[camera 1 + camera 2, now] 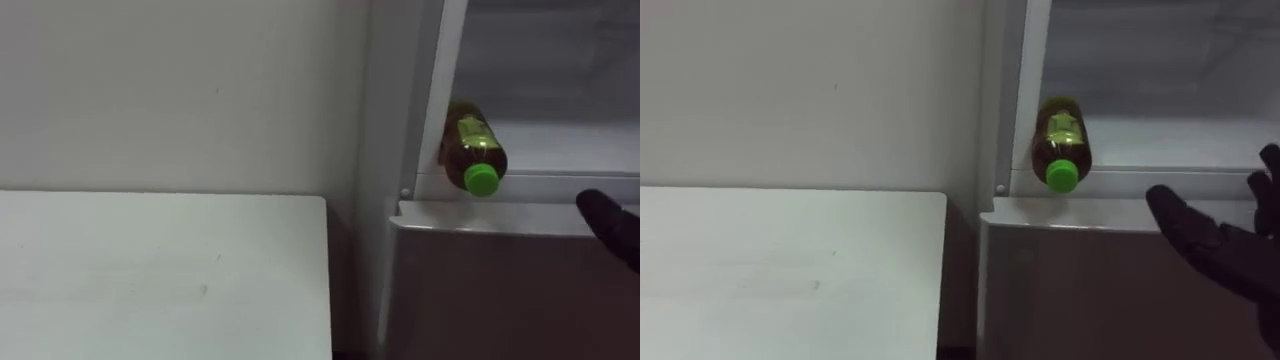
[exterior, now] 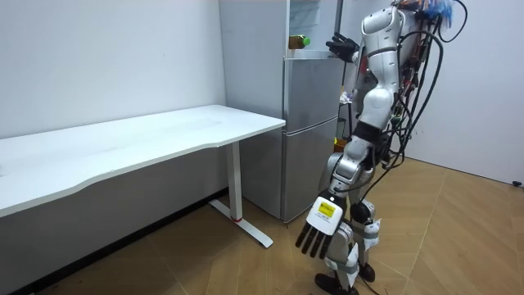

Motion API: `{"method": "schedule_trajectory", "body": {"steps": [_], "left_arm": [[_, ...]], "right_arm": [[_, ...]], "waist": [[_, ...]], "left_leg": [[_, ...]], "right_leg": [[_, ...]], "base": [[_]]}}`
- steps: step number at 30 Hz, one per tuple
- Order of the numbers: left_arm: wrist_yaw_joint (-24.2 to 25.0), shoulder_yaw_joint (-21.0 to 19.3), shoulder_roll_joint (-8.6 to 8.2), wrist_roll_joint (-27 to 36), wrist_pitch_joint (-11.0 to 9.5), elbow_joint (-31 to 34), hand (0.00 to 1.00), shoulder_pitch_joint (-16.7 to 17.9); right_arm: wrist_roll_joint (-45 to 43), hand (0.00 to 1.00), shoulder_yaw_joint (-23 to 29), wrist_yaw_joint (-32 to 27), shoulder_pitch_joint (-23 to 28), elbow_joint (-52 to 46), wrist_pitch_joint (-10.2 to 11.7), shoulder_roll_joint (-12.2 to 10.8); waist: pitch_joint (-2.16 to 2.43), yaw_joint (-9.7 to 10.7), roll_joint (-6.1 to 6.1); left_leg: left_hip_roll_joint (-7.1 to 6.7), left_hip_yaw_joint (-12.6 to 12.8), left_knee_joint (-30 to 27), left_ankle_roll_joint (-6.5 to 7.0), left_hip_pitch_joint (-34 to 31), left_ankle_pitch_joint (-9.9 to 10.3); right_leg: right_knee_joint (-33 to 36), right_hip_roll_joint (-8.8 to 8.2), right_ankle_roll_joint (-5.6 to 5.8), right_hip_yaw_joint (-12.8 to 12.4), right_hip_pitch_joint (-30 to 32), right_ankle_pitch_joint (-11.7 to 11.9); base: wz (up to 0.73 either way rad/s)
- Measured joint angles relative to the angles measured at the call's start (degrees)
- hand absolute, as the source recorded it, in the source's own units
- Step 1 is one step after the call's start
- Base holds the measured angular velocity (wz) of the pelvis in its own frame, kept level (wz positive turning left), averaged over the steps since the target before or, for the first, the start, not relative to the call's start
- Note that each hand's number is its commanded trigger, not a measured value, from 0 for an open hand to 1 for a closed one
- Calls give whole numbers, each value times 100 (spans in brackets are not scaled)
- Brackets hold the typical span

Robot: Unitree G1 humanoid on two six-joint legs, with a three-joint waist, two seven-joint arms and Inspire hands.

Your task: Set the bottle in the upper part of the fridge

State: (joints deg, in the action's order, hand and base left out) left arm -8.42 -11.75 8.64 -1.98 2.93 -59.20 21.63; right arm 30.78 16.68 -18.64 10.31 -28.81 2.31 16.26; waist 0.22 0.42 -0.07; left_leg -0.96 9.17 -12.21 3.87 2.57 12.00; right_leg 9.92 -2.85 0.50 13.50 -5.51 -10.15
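Bottle [image 2: 298,40] lies in upper fridge [image 2: 315,20]; right hand [image 2: 340,47] near, left hand [image 2: 321,223] hangs.

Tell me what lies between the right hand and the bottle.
Nothing. In the right eye view, only a bare stretch of fridge ledge separates the open right hand from the bottle, which lies on its side.

1x bottle [image 1: 474,148], 1x fridge [image 1: 500,290], 1x table [image 1: 160,270].

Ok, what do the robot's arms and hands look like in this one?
In the room view, both arms are silvery-white shell segments with dark joints. The left robot hand has black fingers and a pale tag with a yellow patch on its back. The right robot hand looks black all over in the eye views. Dark cables loop behind the shoulders.
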Motion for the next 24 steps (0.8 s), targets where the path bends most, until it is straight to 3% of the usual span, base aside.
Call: {"method": "schedule_trajectory", "body": {"steps": [2, 5, 8, 17, 24], "left_arm": [[-78, 119, -25, 5, -94, -234, 0, -98], [-119, 269, -31, 7, -198, -348, 0, -114], [-145, 307, -42, 10, -237, -453, 0, -161], [-120, 512, -35, 143, -454, -505, 0, -350], [-105, 627, -32, 483, -484, -505, 0, -307]], "right_arm": [[-619, 0, -140, -120, 216, 109, 184, -165], [-1344, 0, -226, -400, 531, 138, 216, -347], [-1972, 0, -260, -731, 695, 460, 316, -475], [-2192, 0, -687, -1260, 1056, 1861, 584, -561], [-2188, 0, -947, -1571, 1408, 3037, 598, -574]], "waist": [[20, 57, 65], [21, 122, 130], [23, 138, 120], [17, 159, 102], [17, 128, 88]], "left_leg": [[26, 106, 0, -6, 13, 19], [33, 164, 27, -6, 9, 19], [39, 248, 70, -7, 25, 19], [25, 310, 93, 11, 28, 29], [24, 335, 143, 11, 60, 32]], "right_leg": [[-3, 16, -1, -94, 19, -1], [0, 31, -2, -184, 66, 0], [33, 42, -1, -264, 117, -2], [68, 48, 23, -330, 168, -15], [69, 61, 27, -344, 164, -19]], "base": [[-20], [-13], [-14], [-3], [-1]]}}
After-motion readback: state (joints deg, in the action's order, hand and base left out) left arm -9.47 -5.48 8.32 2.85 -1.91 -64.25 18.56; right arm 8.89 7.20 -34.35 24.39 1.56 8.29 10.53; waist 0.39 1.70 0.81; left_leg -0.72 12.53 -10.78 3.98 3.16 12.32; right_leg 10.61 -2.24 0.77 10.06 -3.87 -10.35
